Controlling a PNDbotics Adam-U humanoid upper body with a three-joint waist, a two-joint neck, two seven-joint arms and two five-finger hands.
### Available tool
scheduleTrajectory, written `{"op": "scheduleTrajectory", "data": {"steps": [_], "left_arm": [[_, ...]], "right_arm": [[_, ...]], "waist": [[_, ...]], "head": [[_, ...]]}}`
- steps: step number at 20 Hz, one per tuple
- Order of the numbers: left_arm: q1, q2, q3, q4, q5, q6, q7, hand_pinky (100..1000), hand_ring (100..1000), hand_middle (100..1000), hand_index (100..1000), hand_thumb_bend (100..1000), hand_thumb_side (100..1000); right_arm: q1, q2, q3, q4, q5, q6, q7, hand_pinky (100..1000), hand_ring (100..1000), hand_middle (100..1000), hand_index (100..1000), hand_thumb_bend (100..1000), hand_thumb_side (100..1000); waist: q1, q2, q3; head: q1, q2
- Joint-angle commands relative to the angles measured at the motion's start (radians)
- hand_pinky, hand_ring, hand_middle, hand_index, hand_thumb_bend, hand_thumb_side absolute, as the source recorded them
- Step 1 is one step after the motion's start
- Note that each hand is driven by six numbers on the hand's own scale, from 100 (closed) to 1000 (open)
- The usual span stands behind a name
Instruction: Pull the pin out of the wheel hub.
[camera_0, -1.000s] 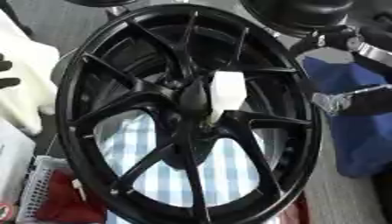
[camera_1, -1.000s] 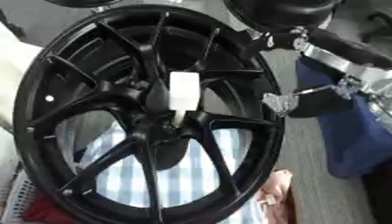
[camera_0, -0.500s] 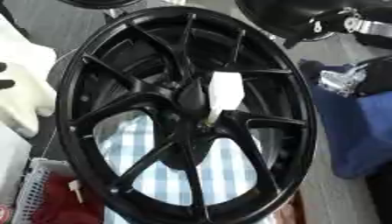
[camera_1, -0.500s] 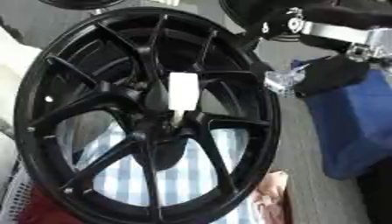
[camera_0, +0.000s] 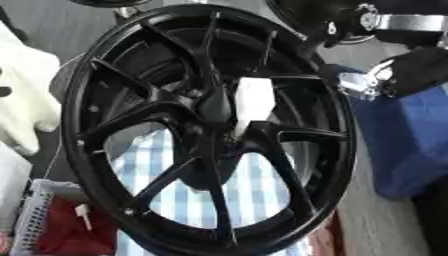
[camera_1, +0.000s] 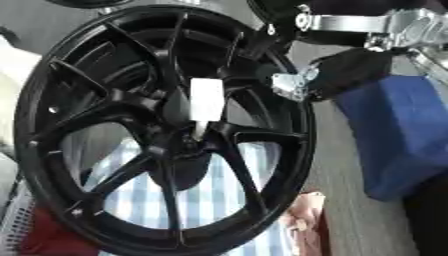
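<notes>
A black wheel hub (camera_0: 210, 130) lies flat, and the white pin (camera_0: 252, 102) sticks out of its centre, untouched. The right hand (camera_1: 350, 75) hangs just beyond the hub's upper right rim, its fingers wide open and empty. Blue-and-white checked cloth (camera_0: 262, 192) shows through the lower spokes.

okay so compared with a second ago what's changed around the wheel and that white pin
The robot's right hand has come in from the upper right and is now nearer the wheel hub's rim, though not touching the white pin. The pin is seated in the hub centre as before, nothing gripped. The wheel and the white object at the left edge have not moved.
</notes>
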Motion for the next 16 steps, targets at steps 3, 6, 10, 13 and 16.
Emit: {"op": "scheduleTrajectory", "data": {"steps": [3,6,10,13,16], "left_arm": [[0.018,0.011,0.013,-0.021,0.005,0.006,0.01,647,720,637,732,133,779],[0.045,0.009,0.02,-0.021,-0.001,0.013,0.019,647,720,637,732,128,786],[0.087,0.024,0.039,-0.021,-0.018,0.017,0.04,647,720,637,733,124,788],[0.105,0.029,0.049,-0.021,-0.027,0.018,0.054,648,721,637,733,123,791],[0.113,0.033,0.051,-0.021,-0.032,0.019,0.058,647,720,637,733,121,794]], "right_arm": [[-0.055,0.058,0.005,-0.013,0.052,0.027,0.011,904,924,803,862,100,288],[-0.055,0.123,-0.011,-0.013,0.081,0.0,0.018,901,915,790,852,100,274],[-0.051,0.254,0.001,-0.012,0.154,0.036,0.06,903,916,791,853,100,308],[-0.054,0.341,0.009,-0.013,0.18,0.067,0.091,908,922,792,853,100,324],[-0.058,0.379,0.014,-0.013,0.2,0.076,0.103,909,924,795,856,100,342]], "waist": [[0.021,-0.045,-0.018],[0.03,-0.057,-0.04],[0.023,-0.077,-0.089],[0.02,-0.081,-0.117],[0.019,-0.077,-0.13]], "head": [[0.018,0.019],[0.043,0.026],[0.108,0.031],[0.145,0.027],[0.159,0.029]]}}
